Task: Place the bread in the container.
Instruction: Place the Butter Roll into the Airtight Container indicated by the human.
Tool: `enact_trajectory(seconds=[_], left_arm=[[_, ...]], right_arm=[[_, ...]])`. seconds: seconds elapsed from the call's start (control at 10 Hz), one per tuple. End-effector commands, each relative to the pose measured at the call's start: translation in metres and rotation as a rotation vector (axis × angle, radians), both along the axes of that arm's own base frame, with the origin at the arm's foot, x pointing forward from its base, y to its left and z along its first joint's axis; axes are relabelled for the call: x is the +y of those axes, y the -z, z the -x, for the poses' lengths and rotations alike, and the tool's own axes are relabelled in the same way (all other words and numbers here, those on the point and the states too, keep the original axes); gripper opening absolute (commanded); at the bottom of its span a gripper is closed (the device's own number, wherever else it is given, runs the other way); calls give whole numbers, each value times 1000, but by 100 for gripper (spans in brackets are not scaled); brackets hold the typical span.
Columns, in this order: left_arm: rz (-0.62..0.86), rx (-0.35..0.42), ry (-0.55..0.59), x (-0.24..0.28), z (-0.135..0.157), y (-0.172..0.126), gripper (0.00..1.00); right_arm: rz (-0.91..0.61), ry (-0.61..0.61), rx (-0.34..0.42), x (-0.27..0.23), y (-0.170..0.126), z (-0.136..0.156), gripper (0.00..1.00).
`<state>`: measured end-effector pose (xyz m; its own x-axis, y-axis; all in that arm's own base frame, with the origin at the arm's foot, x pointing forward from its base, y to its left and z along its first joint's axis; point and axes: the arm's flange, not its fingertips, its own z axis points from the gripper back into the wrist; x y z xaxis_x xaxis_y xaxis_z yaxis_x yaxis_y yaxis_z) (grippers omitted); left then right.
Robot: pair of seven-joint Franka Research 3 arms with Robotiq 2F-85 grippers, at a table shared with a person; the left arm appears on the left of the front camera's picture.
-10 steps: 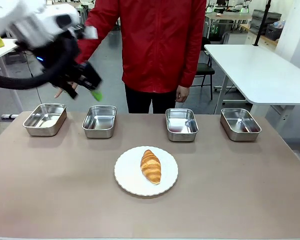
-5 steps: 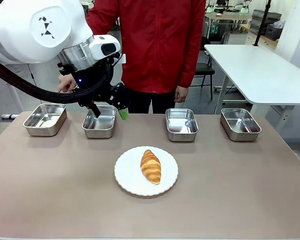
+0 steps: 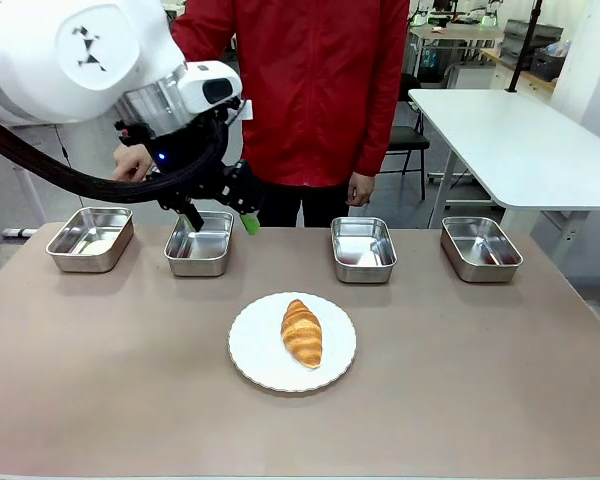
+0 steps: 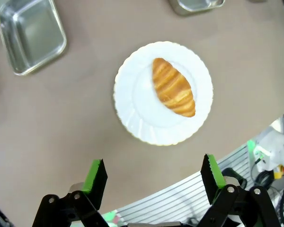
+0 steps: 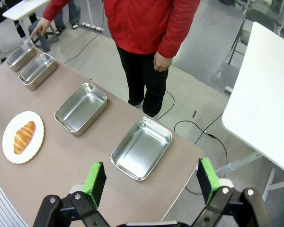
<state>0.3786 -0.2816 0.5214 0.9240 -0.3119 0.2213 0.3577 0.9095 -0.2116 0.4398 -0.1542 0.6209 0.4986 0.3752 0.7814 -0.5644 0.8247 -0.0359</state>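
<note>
The bread [image 3: 301,332], a golden-brown croissant, lies on a round white plate [image 3: 255,352] at the table's middle. Beyond it stand the steel containers [image 3: 90,238] [image 3: 199,242] [image 3: 363,249] [image 3: 480,247] in a row. My left gripper [image 3: 220,221] hangs open high above the table near the plate, nothing between its green pads. In the left wrist view the gripper [image 4: 154,175] looks down on the bread [image 4: 173,87] and plate [image 4: 132,113]. High over the table's right end, my right gripper [image 5: 150,179] is open and holds nothing, with the bread [image 5: 23,137] far off.
A person in a red jacket [image 3: 310,90] stands at the far edge; one hand [image 3: 130,165] reaches behind my left arm, the other hand [image 3: 360,187] hangs down. A white table [image 3: 520,140] stands at the back right.
My left arm has swung from the upper left down and to the right, towards the plate. Bread, plate and pans have not moved.
</note>
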Motion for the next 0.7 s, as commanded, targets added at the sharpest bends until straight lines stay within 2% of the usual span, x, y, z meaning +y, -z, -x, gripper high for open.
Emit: enact_trajectory(seconds=[0.0, 0.3, 0.6], left_arm=[[-46, 43, -123, -48, -10, 17, 100], [-89, 87, -269, -100, -12, 51, 100], [-120, 38, -396, -136, -7, 94, 100]], right_arm=[[1, 0, -1, 0, 0, 0, 100], [1, 0, -1, 0, 0, 0, 100], [1, 0, -1, 0, 0, 0, 100]])
